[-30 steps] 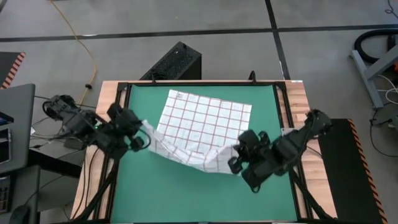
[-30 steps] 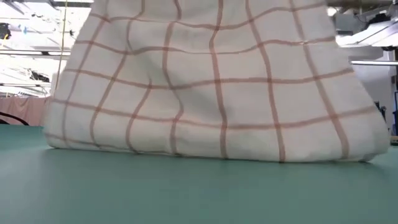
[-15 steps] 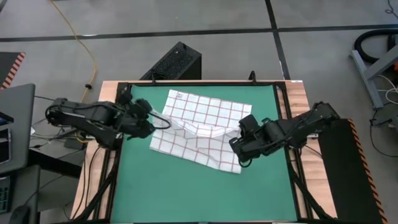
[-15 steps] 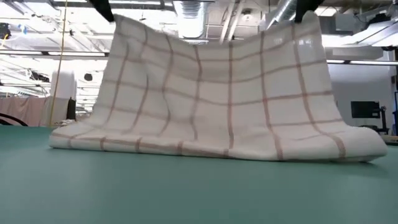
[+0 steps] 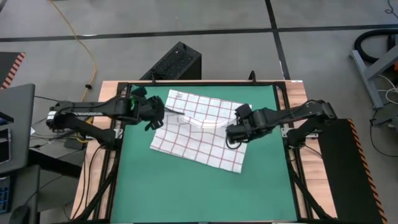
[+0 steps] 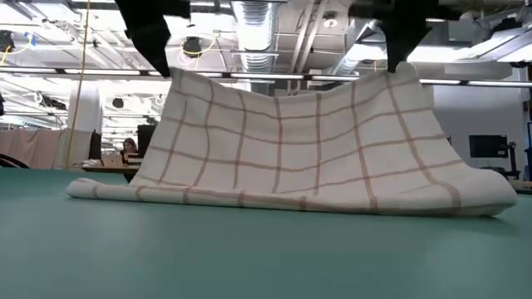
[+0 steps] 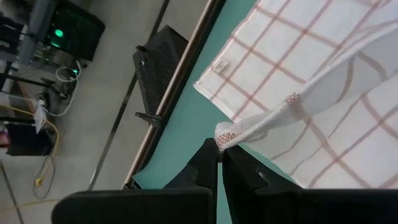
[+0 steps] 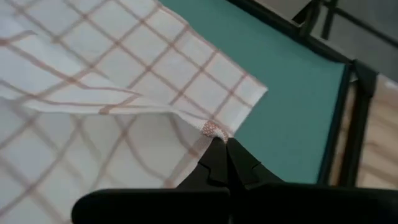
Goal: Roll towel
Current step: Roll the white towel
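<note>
Holding the towel by two corners, we have both sets of fingers pinched shut on its cloth. Our left gripper, left of centre in the overhead frame, clamps one corner; our right gripper, right of centre, clamps the other. Between them the raised edge sags in a shallow curve above the rest of the towel, which lies spread on the green mat in the upper middle of the frame. Seen from table height, the cloth rises like a tent from a folded edge resting on the mat. Each wrist camera shows a bunched corner nipped at the fingertips.
</note>
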